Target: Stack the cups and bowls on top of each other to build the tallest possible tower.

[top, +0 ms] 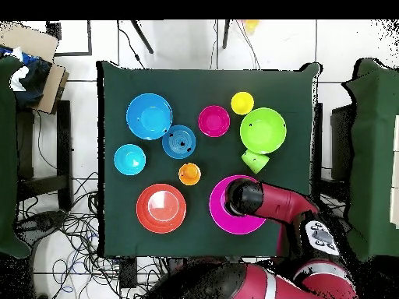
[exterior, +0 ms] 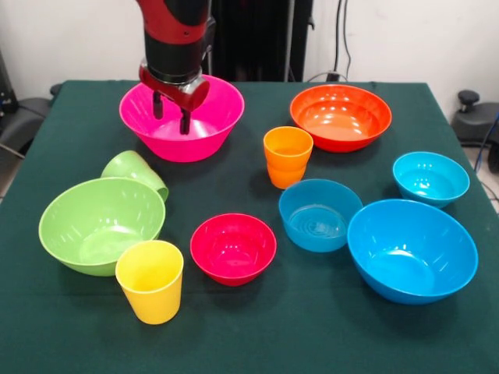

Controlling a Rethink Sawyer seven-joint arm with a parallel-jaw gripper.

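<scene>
A dark green cloth covers the table. Behind it stands a pale wall with black cables hanging down. The floor is of white tiles, with tangled cables lying on it. Green-covered furniture flanks the table, and a cardboard box sits on one piece.

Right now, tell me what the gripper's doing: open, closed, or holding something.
Gripper: open, holding nothing, its fingers apart and hanging over the pink bowl.
</scene>
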